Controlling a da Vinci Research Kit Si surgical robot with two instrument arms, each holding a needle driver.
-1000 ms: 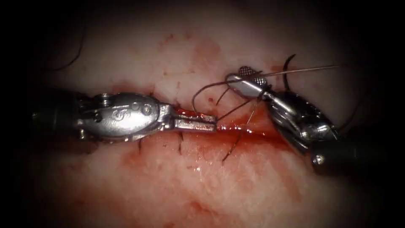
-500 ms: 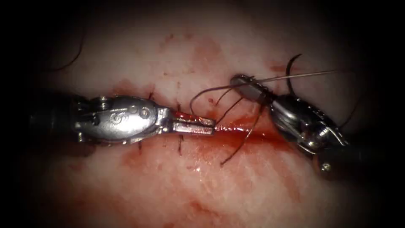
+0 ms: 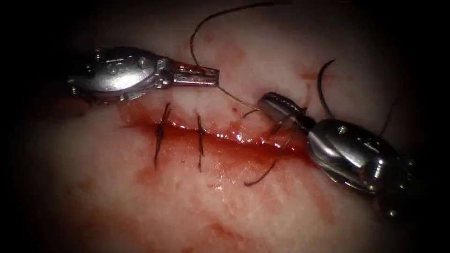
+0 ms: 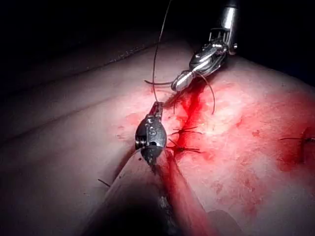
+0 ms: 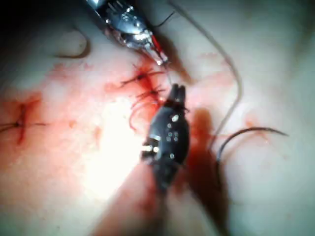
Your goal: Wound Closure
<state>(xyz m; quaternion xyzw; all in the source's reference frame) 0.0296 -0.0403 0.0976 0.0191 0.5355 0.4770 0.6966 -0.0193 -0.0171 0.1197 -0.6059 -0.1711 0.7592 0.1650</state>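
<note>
Lifting away from the cut (image 3: 243,145), your left tool (image 3: 209,75) now sits up and to the left of where it lay half a second ago, when its jaws rested along the wound line. Its jaws are closed on the thread (image 3: 234,98), and one strand runs from them straight down to your right tool (image 3: 268,100), while the rest arcs upward out of sight. Your right tool has barely shifted; its jaws are closed, and as far as you can judge they grip the thread's other part just above the cut, towards its right end. The loose loop that stood beside those jaws a moment ago is gone, and the strand between your tools looks drawn straight. Read that as the thread being tightened over the third crossing, right of the two finished stitches (image 3: 159,133).

Neither tool holds the needle (image 3: 320,86). It lies free on the tissue (image 3: 225,211) behind your right tool, near the cut's right end, not in the tissue. Red fluid (image 3: 220,139) pools along the wound, which gapes beneath the strand.
</note>
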